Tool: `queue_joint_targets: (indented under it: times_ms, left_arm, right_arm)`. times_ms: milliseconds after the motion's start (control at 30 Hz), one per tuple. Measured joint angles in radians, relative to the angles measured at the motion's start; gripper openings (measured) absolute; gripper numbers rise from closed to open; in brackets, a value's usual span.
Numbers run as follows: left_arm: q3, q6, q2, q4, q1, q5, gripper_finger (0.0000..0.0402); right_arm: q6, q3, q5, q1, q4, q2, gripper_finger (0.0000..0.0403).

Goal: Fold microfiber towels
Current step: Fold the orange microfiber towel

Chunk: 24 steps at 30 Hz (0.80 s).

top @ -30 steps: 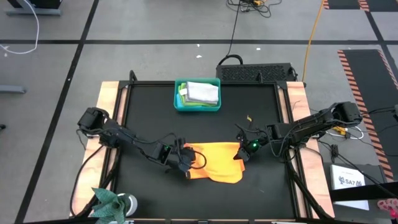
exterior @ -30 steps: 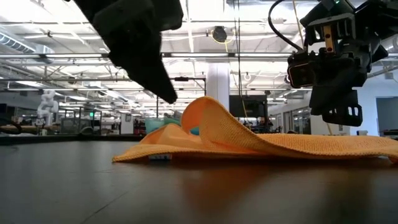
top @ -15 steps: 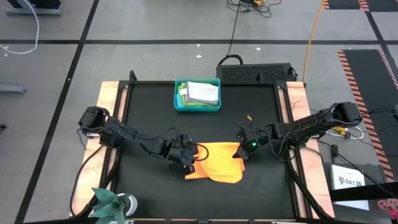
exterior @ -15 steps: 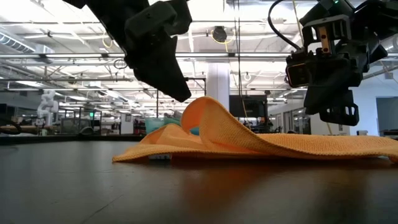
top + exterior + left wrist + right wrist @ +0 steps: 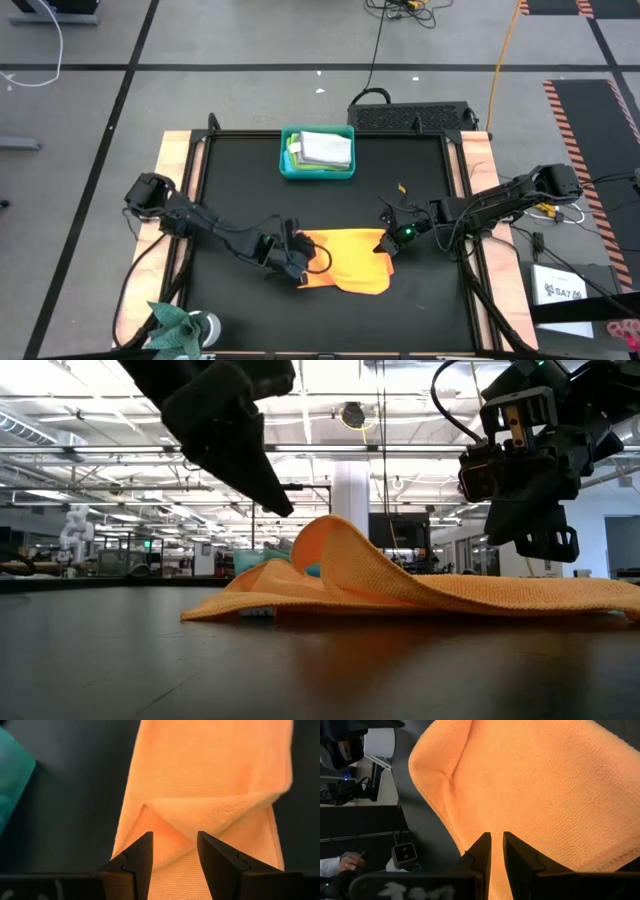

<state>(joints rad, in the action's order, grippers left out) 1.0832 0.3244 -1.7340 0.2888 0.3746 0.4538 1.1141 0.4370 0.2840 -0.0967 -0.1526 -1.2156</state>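
Two dark cabled arms; right tool (image 5: 388, 247) green-lit.

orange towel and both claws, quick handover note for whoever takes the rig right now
Left claw: open, above the orange towel's left end, holding nothing.
Right claw: fingers a narrow gap apart, above the towel's right end, not gripping it.
Towel: on the black mat at front centre, one flap folded over, rumpled with a raised hump.
Teal bin at the back: a light grey towel on top, a green edge beneath.
Done: first fold started.
Left: flatten it, finish the fold, then the rest.
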Motion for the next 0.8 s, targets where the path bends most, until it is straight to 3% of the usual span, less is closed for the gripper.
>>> queue_joint_targets:
  times_ms: [133,333,567,800]
  left_arm:
    - [0.000,-0.051,0.000,0.000,0.025,0.012,0.0156]
    - [0.000,-0.094,-0.010,0.004,0.050,0.168,0.0156]
    - [-0.001,-0.025,-0.089,-0.006,0.070,0.089,0.0156]
    - [-0.001,0.037,-0.094,-0.006,0.099,0.138,0.0156]
  right_arm:
    - [0.000,0.000,0.000,0.000,0.000,0.000,0.0043]
    - [0.000,0.000,-0.001,0.000,0.000,0.000,0.0043]
    - [0.001,0.000,-0.002,0.000,0.000,0.000,0.0043]
    - [0.001,0.000,-0.002,0.000,0.000,0.000,0.0043]
